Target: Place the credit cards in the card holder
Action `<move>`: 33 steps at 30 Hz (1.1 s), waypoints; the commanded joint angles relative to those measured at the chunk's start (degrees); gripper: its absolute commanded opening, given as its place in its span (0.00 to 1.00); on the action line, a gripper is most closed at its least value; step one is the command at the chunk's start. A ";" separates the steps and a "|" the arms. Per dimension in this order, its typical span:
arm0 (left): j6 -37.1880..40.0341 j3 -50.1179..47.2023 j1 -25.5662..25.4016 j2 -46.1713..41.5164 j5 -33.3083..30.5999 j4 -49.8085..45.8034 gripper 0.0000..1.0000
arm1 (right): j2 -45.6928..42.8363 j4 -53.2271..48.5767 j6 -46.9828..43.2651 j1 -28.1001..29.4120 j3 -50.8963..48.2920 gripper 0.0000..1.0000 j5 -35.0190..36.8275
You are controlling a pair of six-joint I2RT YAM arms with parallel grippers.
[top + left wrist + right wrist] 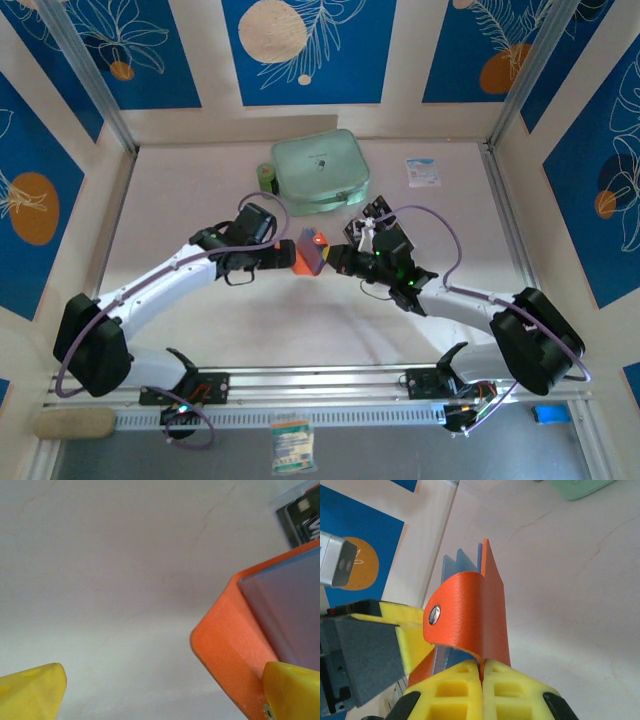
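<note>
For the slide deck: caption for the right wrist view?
Right fingers shut on the orange card holder flap, snap button facing the camera, pale table beyond.

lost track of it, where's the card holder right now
In the top view the card holder is near the middle of the table, pinched in the shut right gripper, with the open left gripper at its left and the mint-green case beyond it.
</note>
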 commanded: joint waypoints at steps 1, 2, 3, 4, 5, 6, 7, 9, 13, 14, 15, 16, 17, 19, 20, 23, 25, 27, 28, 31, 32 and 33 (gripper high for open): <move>4.46 1.20 -0.58 2.34 1.02 -5.07 1.00 | 1.04 3.25 1.66 0.54 -0.81 0.00 2.40; 5.05 1.39 -0.67 3.03 1.11 -5.46 1.00 | 1.40 3.49 1.93 0.80 -0.98 0.00 2.84; 5.45 1.61 -0.78 3.69 0.90 -5.85 1.00 | 1.81 3.84 2.34 1.14 -1.13 0.00 3.38; 5.79 1.83 -0.97 4.26 0.70 -6.01 1.00 | 2.22 4.20 2.75 1.43 -1.25 0.00 3.80; 6.15 2.02 -1.17 4.99 0.34 -6.26 1.00 | 2.71 4.67 3.16 1.83 -1.43 0.00 4.46; 6.46 2.33 -1.35 5.74 0.09 -6.57 1.00 | 3.23 5.13 3.68 2.29 -1.61 0.00 5.35; 6.69 2.49 -1.52 6.37 -0.23 -6.82 1.00 | 3.76 5.50 4.22 2.80 -1.78 0.00 6.12; 7.01 3.03 -1.79 7.85 -0.89 -7.12 1.00 | 4.92 6.04 5.93 3.88 -2.26 0.00 8.64; 7.53 3.36 -1.93 10.30 -1.81 -6.70 1.00 | 6.87 6.81 9.44 7.06 -3.17 0.00 14.80; 7.74 3.59 -1.97 10.94 -2.00 -6.66 1.00 | 7.45 7.28 10.24 7.99 -3.49 0.00 16.43; 7.96 3.82 -1.97 11.47 -2.26 -6.66 1.00 | 7.97 7.90 11.10 8.95 -3.76 0.00 18.14; 8.21 4.00 -1.95 11.86 -2.55 -6.69 1.00 | 8.58 8.43 11.90 9.92 -4.05 0.00 19.87; 8.47 4.20 -1.97 12.36 -2.86 -6.67 1.00 | 9.16 8.91 12.70 10.71 -4.22 0.00 21.34; 9.05 4.57 -1.94 13.16 -3.36 -6.70 1.00 | 10.44 9.56 14.65 12.63 -4.34 0.00 24.75; 9.32 4.83 -1.96 13.60 -3.58 -6.70 1.00 | 11.17 9.83 15.60 13.55 -4.37 0.00 26.10; 9.89 5.36 -1.96 14.80 -3.81 -6.81 1.00 | 13.19 10.04 18.31 15.68 -4.09 0.00 29.32; 10.30 5.57 -1.93 15.55 -3.85 -6.97 1.00 | 14.26 9.84 20.31 17.01 -3.99 0.00 31.57; 10.81 5.83 -2.06 16.00 -4.36 -7.47 1.00 | 15.10 9.23 22.01 18.17 -3.95 0.00 33.56; 11.08 5.90 -2.00 16.17 -4.66 -7.72 1.00 | 15.28 8.41 22.89 18.49 -3.84 0.00 34.36; 11.91 6.08 -2.27 16.44 -5.72 -8.81 1.00 | 15.96 6.72 25.06 19.45 -3.64 0.00 36.16; 12.32 6.24 -2.45 16.56 -6.17 -9.42 1.00 | 16.13 6.46 25.42 19.72 -3.64 0.00 36.53; 12.73 6.46 -2.62 16.87 -6.71 -10.02 1.00 | 16.35 6.12 25.83 19.92 -3.55 0.00 36.89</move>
